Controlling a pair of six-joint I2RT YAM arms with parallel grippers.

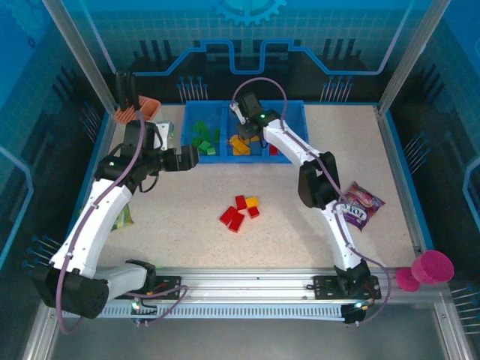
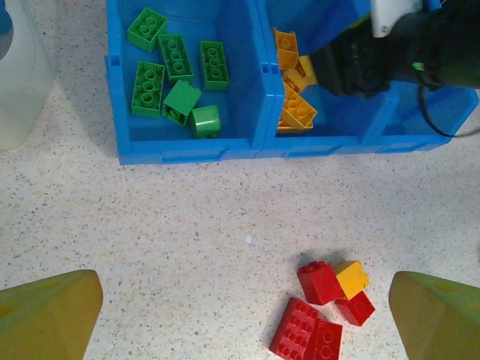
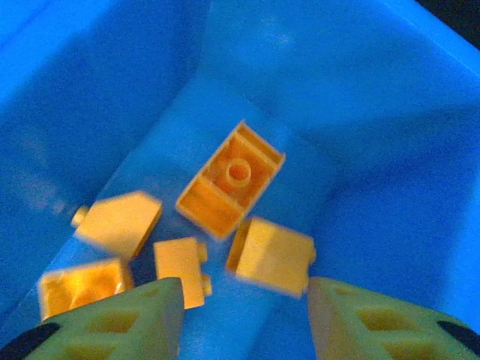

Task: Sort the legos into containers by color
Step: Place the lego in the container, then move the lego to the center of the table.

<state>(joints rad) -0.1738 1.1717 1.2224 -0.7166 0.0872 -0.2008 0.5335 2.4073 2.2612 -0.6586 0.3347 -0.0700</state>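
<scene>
Resting on the tabletop [image 1: 300,225], the blue tray [image 2: 187,154] lies ahead of the left gripper [image 2: 241,315], which stands wide open and holds nothing. The right gripper [image 3: 244,315] hangs released over the middle compartment [image 2: 341,120], with orange-yellow legos [image 3: 229,180] directly below its fingers. In the left compartment [image 2: 232,112] lie green legos [image 2: 172,75]. Just ahead of the left gripper, nearer its right finger, red legos [image 2: 311,334] and one yellow lego [image 2: 351,277] lie loose.

Brightly, evenly lit from above across the bench [image 1: 187,240], shadows short and soft. Blurred and blue-cast in the right wrist view, legos [image 3: 120,223] smeared toward eight o'clock.
</scene>
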